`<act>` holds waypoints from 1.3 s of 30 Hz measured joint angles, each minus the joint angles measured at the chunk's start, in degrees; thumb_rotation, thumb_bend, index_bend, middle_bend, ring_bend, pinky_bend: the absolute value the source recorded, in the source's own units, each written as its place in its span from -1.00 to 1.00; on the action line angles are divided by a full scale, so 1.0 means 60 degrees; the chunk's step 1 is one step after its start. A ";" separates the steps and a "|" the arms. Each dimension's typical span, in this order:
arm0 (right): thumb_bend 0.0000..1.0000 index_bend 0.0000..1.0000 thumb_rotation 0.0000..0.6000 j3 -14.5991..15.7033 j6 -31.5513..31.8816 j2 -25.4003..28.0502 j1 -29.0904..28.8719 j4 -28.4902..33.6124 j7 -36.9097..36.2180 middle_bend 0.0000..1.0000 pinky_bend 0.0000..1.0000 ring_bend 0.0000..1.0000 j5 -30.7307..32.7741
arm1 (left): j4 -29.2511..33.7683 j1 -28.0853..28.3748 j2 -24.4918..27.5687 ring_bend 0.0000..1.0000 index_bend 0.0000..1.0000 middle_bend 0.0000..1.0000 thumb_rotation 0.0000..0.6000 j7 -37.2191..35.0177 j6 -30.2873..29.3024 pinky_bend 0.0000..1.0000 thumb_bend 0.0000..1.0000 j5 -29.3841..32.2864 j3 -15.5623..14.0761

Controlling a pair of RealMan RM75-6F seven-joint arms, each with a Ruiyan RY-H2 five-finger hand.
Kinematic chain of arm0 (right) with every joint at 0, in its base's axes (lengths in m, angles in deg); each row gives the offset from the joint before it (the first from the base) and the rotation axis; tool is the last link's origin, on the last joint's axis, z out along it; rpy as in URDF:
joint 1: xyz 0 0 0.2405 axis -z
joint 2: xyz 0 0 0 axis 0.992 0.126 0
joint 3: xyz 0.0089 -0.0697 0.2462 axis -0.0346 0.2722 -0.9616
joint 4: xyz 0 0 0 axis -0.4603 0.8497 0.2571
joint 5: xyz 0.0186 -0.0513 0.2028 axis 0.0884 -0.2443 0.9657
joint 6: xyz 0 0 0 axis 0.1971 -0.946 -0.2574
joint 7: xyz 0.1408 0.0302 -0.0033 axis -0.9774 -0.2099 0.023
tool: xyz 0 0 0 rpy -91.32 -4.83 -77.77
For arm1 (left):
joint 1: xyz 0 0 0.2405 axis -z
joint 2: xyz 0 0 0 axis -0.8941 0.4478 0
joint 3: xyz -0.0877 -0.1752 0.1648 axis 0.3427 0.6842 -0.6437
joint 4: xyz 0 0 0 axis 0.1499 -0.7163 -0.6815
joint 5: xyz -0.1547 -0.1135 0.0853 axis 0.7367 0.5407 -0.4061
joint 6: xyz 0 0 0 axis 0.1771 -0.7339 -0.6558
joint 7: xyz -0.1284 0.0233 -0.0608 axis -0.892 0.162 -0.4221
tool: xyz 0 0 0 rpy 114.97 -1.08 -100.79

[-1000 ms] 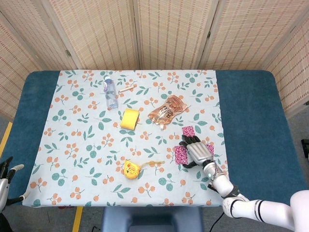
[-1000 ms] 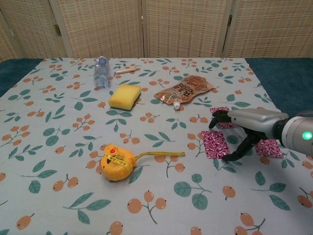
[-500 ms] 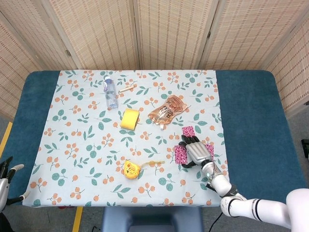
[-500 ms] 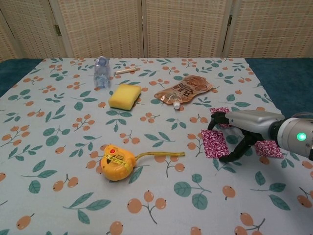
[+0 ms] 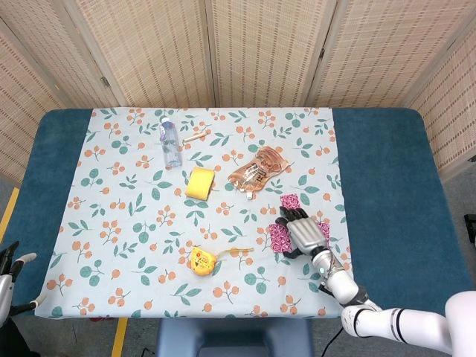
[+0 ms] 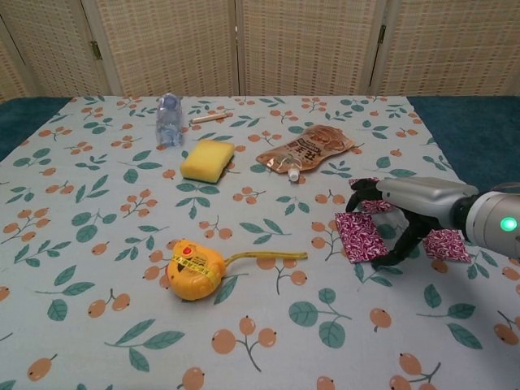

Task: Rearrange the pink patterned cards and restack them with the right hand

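Note:
Three pink patterned cards lie apart on the floral cloth at the right. The nearest card (image 6: 356, 237) (image 5: 279, 238) lies flat. My right hand (image 6: 400, 216) (image 5: 302, 231) arches over its right edge, fingers curved down at the far side and thumb by the near corner; the card does not look lifted. A second card (image 6: 370, 205) (image 5: 290, 201) lies just beyond, partly behind the fingers. The third card (image 6: 446, 244) (image 5: 323, 229) lies to the right of the hand. My left hand (image 5: 10, 269) hangs off the table's lower-left corner with its fingers apart, holding nothing.
A yellow tape measure (image 6: 194, 268) with its tape pulled out lies left of the cards. A brown snack pouch (image 6: 306, 149), a yellow sponge (image 6: 208, 159), a small water bottle (image 6: 168, 119) and a wooden stick (image 6: 210, 117) lie farther back.
My right hand has shifted only slightly over the near card, its thumb edging right. The near card has shifted and turned slightly.

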 measured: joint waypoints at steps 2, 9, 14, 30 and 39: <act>-0.49 -0.38 0.82 -0.0022 0.0173 0.0188 0.0076 0.0228 -0.0092 -0.99 -1.00 -1.00 -0.0134 | 0.0005 -0.0002 0.0002 -0.97 -0.48 -1.00 1.00 0.0001 -0.0005 -1.00 -0.62 -0.0013 -0.0004; -0.49 -0.38 0.82 0.0017 0.0823 0.1072 0.0631 0.0842 -0.0618 -0.99 -1.00 -1.00 -0.0479 | 0.0028 -0.0007 0.0007 -0.98 -0.48 -1.00 1.00 0.0014 -0.0002 -1.00 -0.62 -0.0037 -0.0021; -0.49 -0.38 0.82 0.0197 0.1011 0.1598 0.1146 0.0803 -0.1183 -0.99 -1.00 -1.00 -0.0520 | 0.0083 0.0022 -0.0006 -0.97 -0.48 -1.00 1.00 0.0061 0.0036 -1.00 -0.62 -0.0072 -0.0029; -0.49 -0.40 0.79 0.0291 0.0492 0.1402 0.1564 -0.0253 -0.2166 -0.99 -1.00 -1.00 -0.0709 | 0.0260 0.0023 0.0057 -0.98 -0.48 -1.00 1.00 0.0184 0.0030 -1.00 -0.62 -0.0098 -0.0063; -0.49 -0.50 0.80 0.0158 0.0330 0.1330 0.1638 -0.0374 -0.2441 -0.99 -1.00 -1.00 -0.0880 | 0.0200 0.0022 0.0039 -0.98 -0.48 -1.00 1.00 0.0132 0.0047 -1.00 -0.62 -0.0079 -0.0060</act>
